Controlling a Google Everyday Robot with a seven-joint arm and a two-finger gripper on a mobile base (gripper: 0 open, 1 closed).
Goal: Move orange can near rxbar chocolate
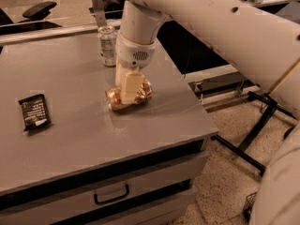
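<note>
- At the far left we see a dark office chair (40, 8). It is cut off by the frame's edge and only part of it shows.
- The rxbar chocolate (34, 111) lies flat near the left edge of the grey table (70, 144). Its white print is too small for us to read.
- On the table's near front a drawer handle (111, 194) shows, and the lower drawers run out of the frame.
- A silver can (108, 45) stands upright at the far side of the table. Its right edge meets the robot's wrist in our view.
- The orange can (115, 99) lies on its side, right of the table's middle. It is near the silver can and well apart from the rxbar chocolate.
- The gripper (129, 96) points straight down onto the orange can, and a cream part of it lies across the middle of the can's near side. The rest of the gripper is partly hidden behind the can and the wrist. The gripper is still partly open, but we cannot tell whether it clamps the can or only straddles it.
- Only the two ends of the orange can show, one on each side of that cream part.
- The white arm (211, 27) slopes down to the right and leaves the frame at the right edge.
- At the right, the legs of a black stand (262, 121) rest on the speckled floor (225, 172), with its upper part hidden behind the arm.
</note>
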